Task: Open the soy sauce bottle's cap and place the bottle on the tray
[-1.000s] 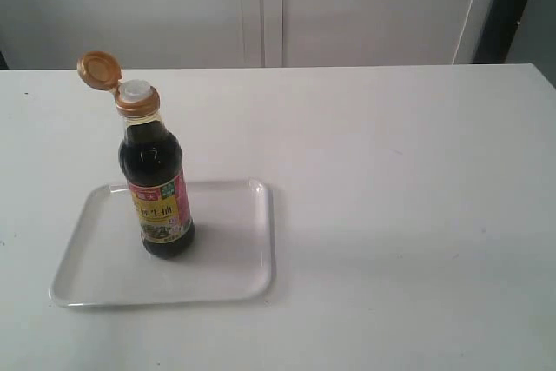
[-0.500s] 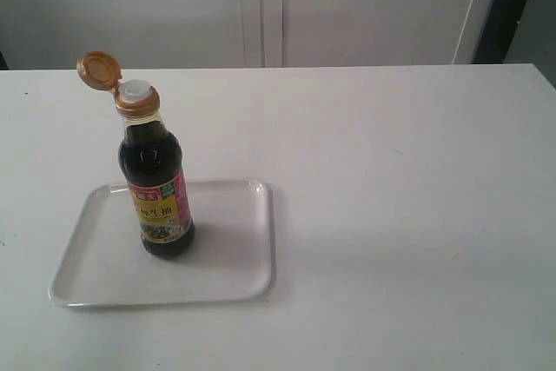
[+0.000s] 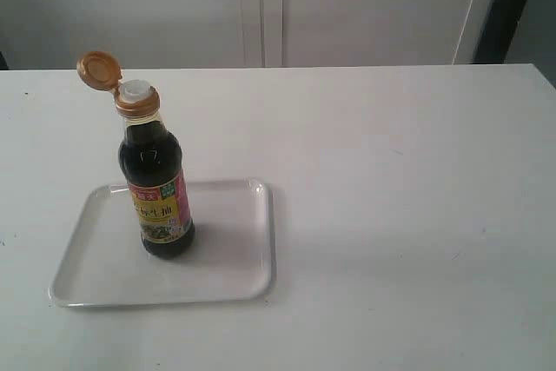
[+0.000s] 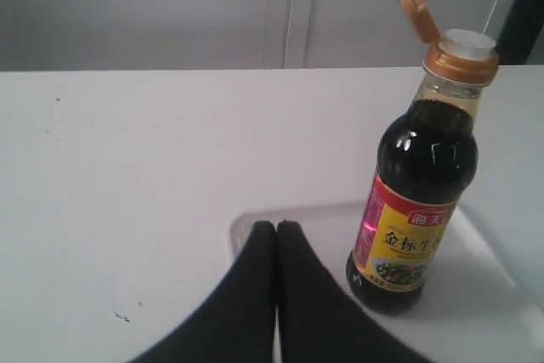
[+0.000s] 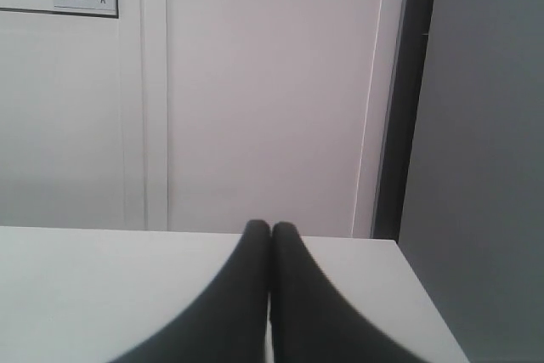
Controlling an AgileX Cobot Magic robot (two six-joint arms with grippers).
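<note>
The soy sauce bottle (image 3: 156, 193) (image 4: 416, 201) stands upright on the white tray (image 3: 226, 249) (image 4: 476, 312), near the tray's middle. Its golden-orange cap (image 3: 97, 69) (image 4: 410, 4) is flipped back on its hinge, and the white spout (image 3: 136, 89) shows above the collar. My left gripper (image 4: 276, 225) is shut with nothing in it, pulled back from the bottle near the tray's edge. The right gripper (image 5: 270, 227) is shut and empty too, facing the table's far edge and the wall. Neither gripper appears in the exterior view.
The tray lies on a white table (image 3: 391, 180) whose far edge meets a pale wall with panel seams (image 3: 261, 6). A dark vertical strip (image 3: 508, 6) stands at the back right.
</note>
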